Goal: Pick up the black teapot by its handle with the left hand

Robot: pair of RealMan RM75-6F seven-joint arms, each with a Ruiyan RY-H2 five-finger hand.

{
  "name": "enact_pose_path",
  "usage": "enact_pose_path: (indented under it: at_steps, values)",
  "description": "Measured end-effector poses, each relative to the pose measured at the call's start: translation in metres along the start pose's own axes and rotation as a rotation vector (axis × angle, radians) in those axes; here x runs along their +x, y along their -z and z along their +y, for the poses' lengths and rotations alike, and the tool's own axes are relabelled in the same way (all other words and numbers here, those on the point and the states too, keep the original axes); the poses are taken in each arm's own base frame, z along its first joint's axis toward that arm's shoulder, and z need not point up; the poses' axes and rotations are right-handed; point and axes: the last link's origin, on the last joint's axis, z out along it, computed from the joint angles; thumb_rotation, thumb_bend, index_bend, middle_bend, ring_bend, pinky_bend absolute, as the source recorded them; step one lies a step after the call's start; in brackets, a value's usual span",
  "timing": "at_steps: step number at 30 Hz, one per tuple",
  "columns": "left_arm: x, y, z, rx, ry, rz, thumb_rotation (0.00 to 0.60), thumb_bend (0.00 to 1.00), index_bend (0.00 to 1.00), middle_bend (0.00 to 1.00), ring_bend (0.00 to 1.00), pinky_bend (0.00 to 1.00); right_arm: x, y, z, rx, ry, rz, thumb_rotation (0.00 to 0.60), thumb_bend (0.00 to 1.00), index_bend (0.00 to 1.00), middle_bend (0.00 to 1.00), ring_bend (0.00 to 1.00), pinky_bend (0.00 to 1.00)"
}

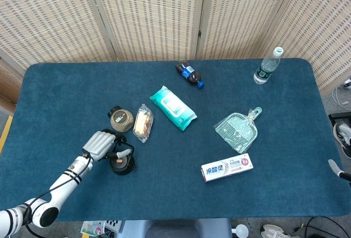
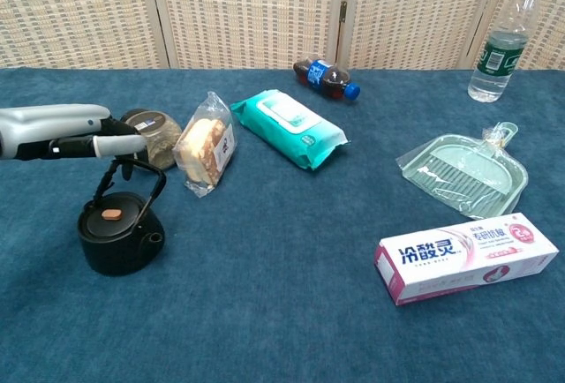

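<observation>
Left hand (image 2: 62, 134) over teapot (image 2: 117, 235), jar (image 2: 152, 138) behind it, bread (image 2: 205, 152) right of jar

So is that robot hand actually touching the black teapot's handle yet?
Cannot tell. In the chest view the left hand sits right at the top of the teapot's handle, overlapping it, but neither view shows plain contact or a gap.

Head overhead, chest low — shared table (image 1: 66, 84)

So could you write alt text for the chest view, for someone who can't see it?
A robot's left hand reaches in from the left, just above the upright handle of a black teapot on a blue table. Nearby lie a jar, wrapped bread, wipes, a toothpaste box and a dustpan.
</observation>
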Motion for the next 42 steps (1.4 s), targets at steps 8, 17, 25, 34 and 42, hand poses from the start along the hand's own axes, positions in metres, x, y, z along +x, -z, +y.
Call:
enact_pose_path:
  at_steps: [8, 17, 25, 34, 42]
  values:
    - [0.008, 0.018, 0.009, -0.025, -0.01, 0.043, 0.0, 0.1, 0.36, 0.48, 0.3, 0.19, -0.001, -0.001, -0.001, 0.005, -0.008, 0.0, 0.6, 0.26, 0.14, 0.2, 0.14, 0.05]
    - [0.01, 0.057, 0.009, -0.021, -0.045, 0.097, 0.0, 0.1, 0.4, 0.56, 0.33, 0.19, -0.004, -0.003, -0.004, 0.013, -0.014, -0.004, 0.6, 0.26, 0.14, 0.2, 0.14, 0.05]
    - [0.007, 0.08, 0.009, 0.002, -0.076, 0.118, 0.0, 0.1, 0.41, 0.51, 0.36, 0.19, -0.004, -0.006, -0.01, 0.037, -0.015, -0.005, 0.6, 0.26, 0.14, 0.2, 0.14, 0.05]
    - [-0.003, 0.095, 0.018, 0.008, -0.143, 0.091, 0.0, 0.1, 0.44, 0.51, 0.4, 0.19, -0.001, -0.009, -0.009, 0.032, -0.008, 0.009, 0.6, 0.26, 0.14, 0.2, 0.14, 0.05]
    - [-0.015, 0.102, 0.03, 0.022, -0.198, 0.072, 0.0, 0.1, 0.45, 0.51, 0.42, 0.19, 0.005, -0.015, -0.008, 0.022, 0.003, 0.043, 0.6, 0.26, 0.14, 0.2, 0.14, 0.05]
